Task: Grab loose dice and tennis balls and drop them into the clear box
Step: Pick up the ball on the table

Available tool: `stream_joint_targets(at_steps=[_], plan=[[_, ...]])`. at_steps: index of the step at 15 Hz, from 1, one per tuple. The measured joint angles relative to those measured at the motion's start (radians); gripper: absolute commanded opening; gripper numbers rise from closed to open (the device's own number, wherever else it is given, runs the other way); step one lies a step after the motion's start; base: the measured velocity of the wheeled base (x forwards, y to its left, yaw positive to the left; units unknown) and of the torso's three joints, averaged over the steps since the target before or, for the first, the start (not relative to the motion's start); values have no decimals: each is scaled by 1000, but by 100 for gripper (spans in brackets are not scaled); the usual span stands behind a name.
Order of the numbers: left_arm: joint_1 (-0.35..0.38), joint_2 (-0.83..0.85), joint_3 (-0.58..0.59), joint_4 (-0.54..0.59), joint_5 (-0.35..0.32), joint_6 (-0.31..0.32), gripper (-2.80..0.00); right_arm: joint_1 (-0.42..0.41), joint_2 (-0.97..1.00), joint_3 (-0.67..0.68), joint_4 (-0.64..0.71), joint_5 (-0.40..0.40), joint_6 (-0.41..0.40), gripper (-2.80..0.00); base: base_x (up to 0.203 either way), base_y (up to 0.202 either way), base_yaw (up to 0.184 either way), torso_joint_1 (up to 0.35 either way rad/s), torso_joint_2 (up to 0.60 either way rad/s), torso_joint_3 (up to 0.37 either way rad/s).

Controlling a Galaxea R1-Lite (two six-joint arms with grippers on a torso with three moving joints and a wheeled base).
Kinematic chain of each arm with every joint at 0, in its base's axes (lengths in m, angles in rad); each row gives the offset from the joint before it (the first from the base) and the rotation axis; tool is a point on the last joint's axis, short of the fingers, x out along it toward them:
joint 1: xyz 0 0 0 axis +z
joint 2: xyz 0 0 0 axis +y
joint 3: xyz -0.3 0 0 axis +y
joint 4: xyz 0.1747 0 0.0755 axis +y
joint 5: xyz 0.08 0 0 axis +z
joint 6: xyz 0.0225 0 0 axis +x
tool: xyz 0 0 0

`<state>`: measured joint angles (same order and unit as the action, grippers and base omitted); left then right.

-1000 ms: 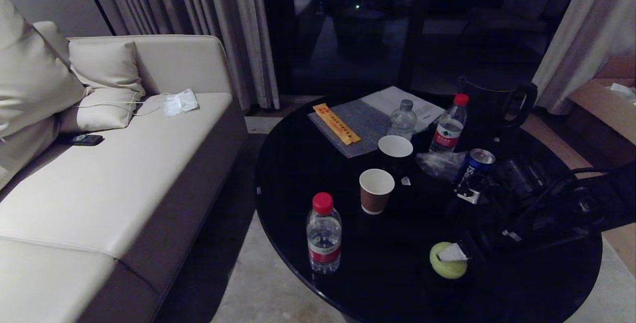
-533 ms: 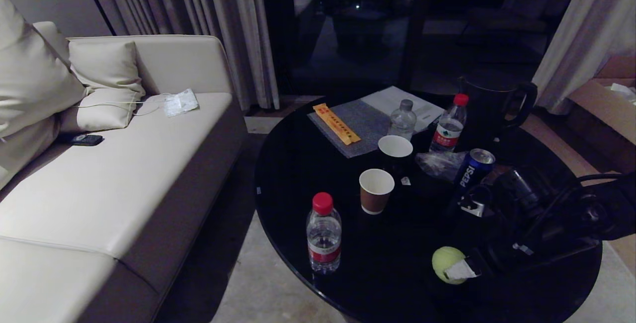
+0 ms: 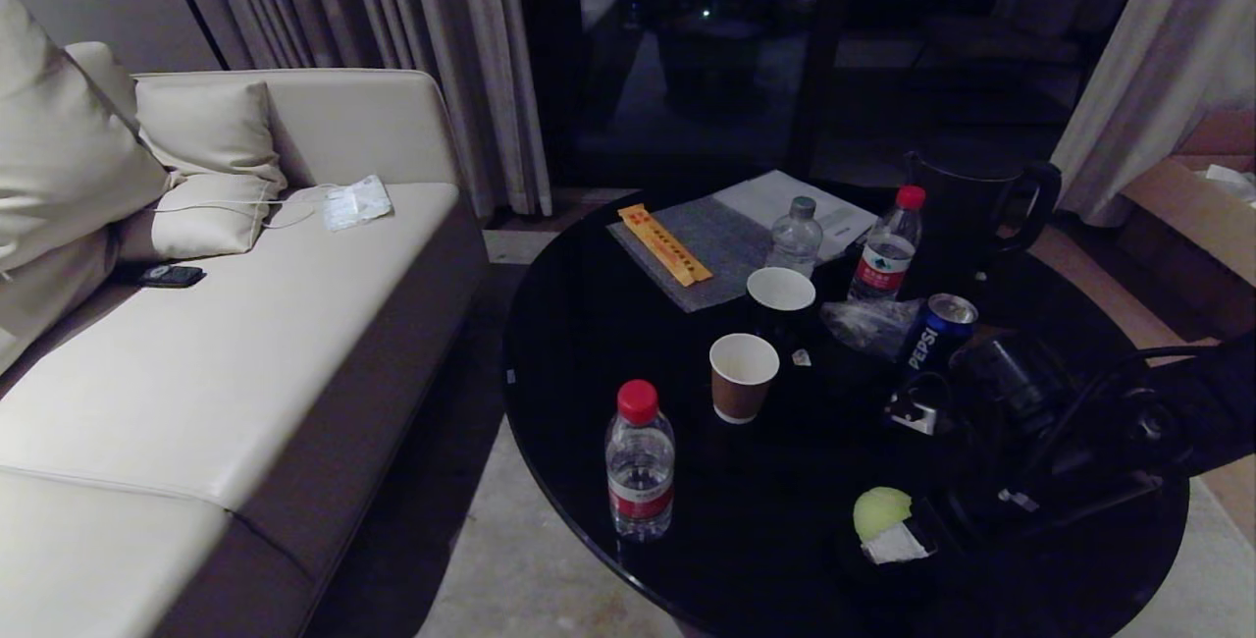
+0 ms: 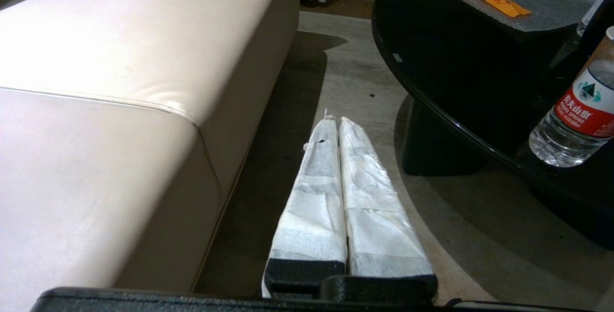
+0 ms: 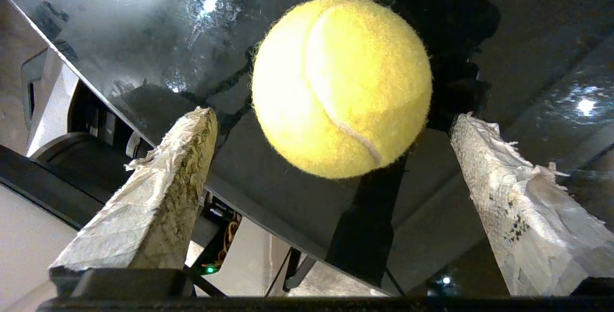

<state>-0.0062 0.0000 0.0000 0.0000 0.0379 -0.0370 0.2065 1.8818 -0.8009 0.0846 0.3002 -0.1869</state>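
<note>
Tennis ball (image 3: 880,510): sits on the black desk (image 3: 589,324), near its front edge, loose.
Right gripper (image 5: 331,125): its fingers (image 5: 158,182) are wide apart, one on each side of the ball, not touching it.
Left gripper (image 4: 335,125): high beside the sofa (image 4: 120,62), fingers pressed together, holding nothing.
Risk: the ball is round and the desk is slick, so a bump from one finger could roll it off the edge.
Change: a second ago a finger tip lay across the ball; now it hides the ball's lower part, and less of the ball shows.
Clear box: not in view.
</note>
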Motion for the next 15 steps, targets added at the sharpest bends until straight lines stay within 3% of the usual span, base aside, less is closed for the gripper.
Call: stream_joint_targets(at_steps=[15], plan=[[0,0,0,0,0,0,-280,7,95,-53,-87,-7,-9,0,0,0,0,0,0,0]])
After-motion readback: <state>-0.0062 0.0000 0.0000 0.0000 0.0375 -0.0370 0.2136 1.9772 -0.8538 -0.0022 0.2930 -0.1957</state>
